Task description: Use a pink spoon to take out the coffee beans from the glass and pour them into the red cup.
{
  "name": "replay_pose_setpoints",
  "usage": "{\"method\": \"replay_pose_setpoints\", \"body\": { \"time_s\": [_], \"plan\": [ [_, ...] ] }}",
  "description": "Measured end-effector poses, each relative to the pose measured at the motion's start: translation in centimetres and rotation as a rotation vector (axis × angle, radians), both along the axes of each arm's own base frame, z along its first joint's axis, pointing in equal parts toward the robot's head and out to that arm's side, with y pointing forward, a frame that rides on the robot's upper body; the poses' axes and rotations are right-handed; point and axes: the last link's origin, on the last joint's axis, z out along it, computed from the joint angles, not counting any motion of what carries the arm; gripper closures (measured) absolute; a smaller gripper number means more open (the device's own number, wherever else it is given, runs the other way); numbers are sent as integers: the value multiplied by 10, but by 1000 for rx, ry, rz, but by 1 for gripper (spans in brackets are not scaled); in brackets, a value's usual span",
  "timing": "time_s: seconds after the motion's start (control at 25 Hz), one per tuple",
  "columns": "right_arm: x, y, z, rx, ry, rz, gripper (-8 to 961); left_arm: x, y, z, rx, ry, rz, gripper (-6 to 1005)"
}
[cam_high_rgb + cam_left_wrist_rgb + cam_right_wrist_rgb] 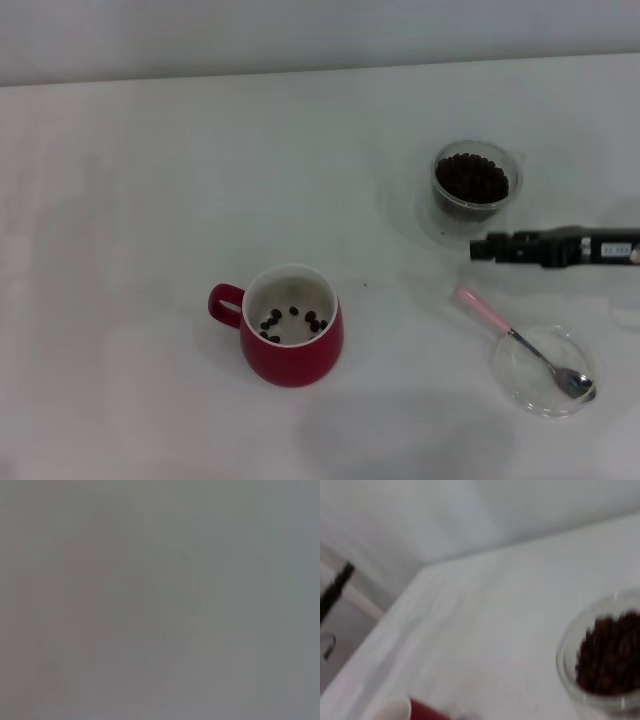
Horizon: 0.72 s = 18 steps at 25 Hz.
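The pink spoon (pixel 497 322) lies on the table at the right, its metal bowl resting in a flat clear dish (pixel 522 385) and its pink handle pointing out toward the middle. The glass (pixel 516 168) stands behind it, heaped with coffee beans (pixel 472 178). The red cup (pixel 295 355) sits near the centre front with a few beans (pixel 290 320) on its cream bottom. My right gripper (pixel 482 248) reaches in from the right, between glass and spoon, holding nothing. The right wrist view shows the glass (pixel 566 666), its beans (pixel 610 655) and the cup's edge (pixel 422 711). The left gripper is out of the head view.
A white table (pixel 150 200) runs wide and bare to the left and back, with a wall behind it. The table's edge (pixel 395 610) and my dark left gripper beyond it show in the right wrist view. The left wrist view is plain grey.
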Motion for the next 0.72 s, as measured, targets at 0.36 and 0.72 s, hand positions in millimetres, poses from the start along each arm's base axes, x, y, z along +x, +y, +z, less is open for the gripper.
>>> {"method": "replay_pose_setpoints", "body": {
  "time_s": [0.36, 0.72],
  "plan": [
    [-19, -2, 34, 217, 190, 119, 349, -1, 0, 1, 4, -1, 4, 198],
    [-13, 1, 52, 610, 234, 123, 120, 2, 3, 2, 7, 3, -5, 198]
  ]
}}
